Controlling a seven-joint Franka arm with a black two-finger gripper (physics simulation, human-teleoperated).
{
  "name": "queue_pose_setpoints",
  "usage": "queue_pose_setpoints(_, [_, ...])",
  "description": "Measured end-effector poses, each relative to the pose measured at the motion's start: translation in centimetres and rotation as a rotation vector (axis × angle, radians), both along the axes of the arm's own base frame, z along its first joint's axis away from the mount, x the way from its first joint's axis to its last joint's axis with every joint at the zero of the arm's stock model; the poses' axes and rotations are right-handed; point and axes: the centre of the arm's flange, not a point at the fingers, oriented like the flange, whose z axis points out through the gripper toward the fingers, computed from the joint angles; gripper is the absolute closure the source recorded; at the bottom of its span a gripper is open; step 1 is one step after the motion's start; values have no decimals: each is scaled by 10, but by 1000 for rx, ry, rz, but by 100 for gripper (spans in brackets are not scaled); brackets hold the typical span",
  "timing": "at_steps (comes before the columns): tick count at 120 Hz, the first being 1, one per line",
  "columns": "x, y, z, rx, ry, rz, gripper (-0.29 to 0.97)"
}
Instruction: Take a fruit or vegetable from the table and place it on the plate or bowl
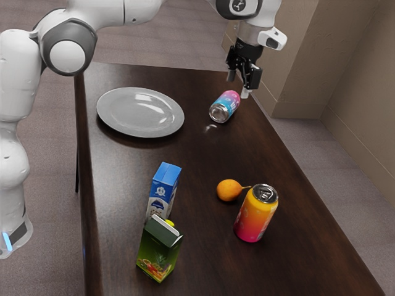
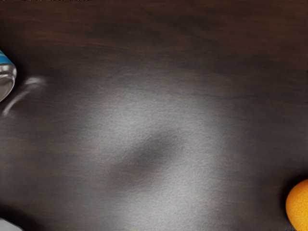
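Observation:
An orange fruit [image 1: 228, 190] with a short stem lies on the dark wooden table [image 1: 203, 154], right beside an upright orange-pink can [image 1: 255, 213]. A grey plate [image 1: 141, 111] sits toward the back of the table, on the exterior view's left. My gripper [image 1: 239, 84] hangs open above the table's far edge, just over a pink-blue can [image 1: 224, 105] lying on its side, with nothing between its fingers. In the wrist view the orange fruit [image 2: 298, 204] peeks in at one edge and the lying can [image 2: 4, 79] at the opposite edge.
A blue milk carton [image 1: 164, 191] and a green juice carton [image 1: 160, 248] stand near the front on the exterior view's left. A beige wall corner [image 1: 308, 68] rises behind the gripper. Bare tabletop lies between the plate and the fruit.

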Motion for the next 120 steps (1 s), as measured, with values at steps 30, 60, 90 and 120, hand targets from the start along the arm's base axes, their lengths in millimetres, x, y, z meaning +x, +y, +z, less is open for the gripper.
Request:
queue_pose_setpoints(30, [0,0,0,2,-1,-29,0])
queue_pose_setpoints(60, [1,-14,8,-5,-21,-87,0])
queue_pose_setpoints(90, [19,-151,-3,-26,-25,-381,0])
queue_pose_setpoints(120, [71,-168,-91,13,39,-475,0])
